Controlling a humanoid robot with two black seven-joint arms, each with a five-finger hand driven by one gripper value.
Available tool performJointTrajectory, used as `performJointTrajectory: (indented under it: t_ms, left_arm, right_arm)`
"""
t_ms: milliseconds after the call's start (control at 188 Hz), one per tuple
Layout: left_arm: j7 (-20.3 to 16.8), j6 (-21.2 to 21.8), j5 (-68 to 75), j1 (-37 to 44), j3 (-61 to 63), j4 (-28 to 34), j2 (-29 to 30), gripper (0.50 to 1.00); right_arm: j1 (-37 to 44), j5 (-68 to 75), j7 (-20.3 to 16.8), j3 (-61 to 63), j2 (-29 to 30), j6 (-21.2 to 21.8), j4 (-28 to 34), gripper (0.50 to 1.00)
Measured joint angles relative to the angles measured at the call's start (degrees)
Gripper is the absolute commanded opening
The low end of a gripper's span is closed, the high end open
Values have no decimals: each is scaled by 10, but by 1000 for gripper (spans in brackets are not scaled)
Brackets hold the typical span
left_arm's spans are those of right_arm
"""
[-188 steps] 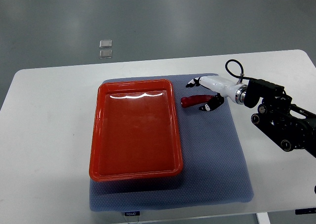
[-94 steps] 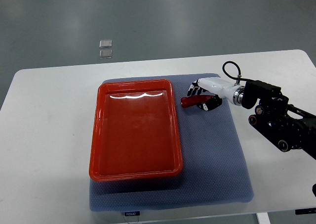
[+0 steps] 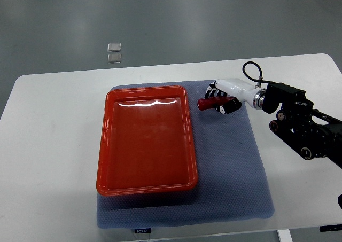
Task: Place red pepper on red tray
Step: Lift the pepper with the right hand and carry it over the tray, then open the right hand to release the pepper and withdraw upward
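Red tray [image 3: 145,141] lying with nothing in it on blue mat [image 3: 235,162], right hand [image 3: 220,96] curling around red pepper [image 3: 206,102] at the tray's two o'clock, pepper partly hidden by fingers

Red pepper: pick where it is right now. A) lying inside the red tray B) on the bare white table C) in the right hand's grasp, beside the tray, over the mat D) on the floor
C: the right hand is closed around the red pepper above the blue mat, just right of the red tray, which holds nothing.
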Motion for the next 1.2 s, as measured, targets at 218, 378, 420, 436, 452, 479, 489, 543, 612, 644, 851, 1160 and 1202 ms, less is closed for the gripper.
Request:
performJointTrajectory:
  t_ms: [218, 378, 420, 436, 452, 479, 489, 543, 612, 644, 851, 1160, 1202]
  left_arm:
    - [0, 0, 0, 0, 0, 0, 0, 1000]
    - [0, 0, 0, 0, 0, 0, 0, 1000]
    - [0, 0, 0, 0, 0, 0, 0, 1000]
    - [0, 0, 0, 0, 0, 0, 0, 1000]
    - [0, 0, 0, 0, 0, 0, 0, 1000]
    - [0, 0, 0, 0, 0, 0, 0, 1000]
    - [0, 0, 0, 0, 0, 0, 0, 1000]
    - [0, 0, 0, 0, 0, 0, 0, 1000]
    - [0, 0, 0, 0, 0, 0, 0, 1000]
    - [0, 0, 0, 0, 0, 0, 0, 1000]
    - [0, 0, 0, 0, 0, 0, 0, 1000]
    - [0, 0, 0, 0, 0, 0, 0, 1000]
    - [0, 0, 0, 0, 0, 0, 0, 1000]
  right_arm:
    - [31, 8, 8, 1, 1, -19, 8, 523]
    - [44, 12, 28, -12, 24, -26, 30, 533]
    - [49, 12, 31, -23, 33, -26, 34, 535]
    - [51, 12, 32, -28, 36, -26, 35, 535]
    - [53, 12, 33, -33, 40, -26, 36, 537]
    - [57, 12, 37, -44, 47, -26, 37, 539]
    - [58, 12, 38, -47, 50, -26, 38, 539]
    - [63, 12, 45, -62, 64, -25, 38, 549]
    - [66, 12, 51, -80, 81, -22, 39, 554]
    - [67, 12, 52, -87, 89, -21, 39, 554]
    - [65, 5, 54, -132, 127, -19, 38, 560]
    - [59, 1, 50, -156, 130, -23, 28, 695]
    - [58, 1, 50, -156, 130, -24, 27, 731]
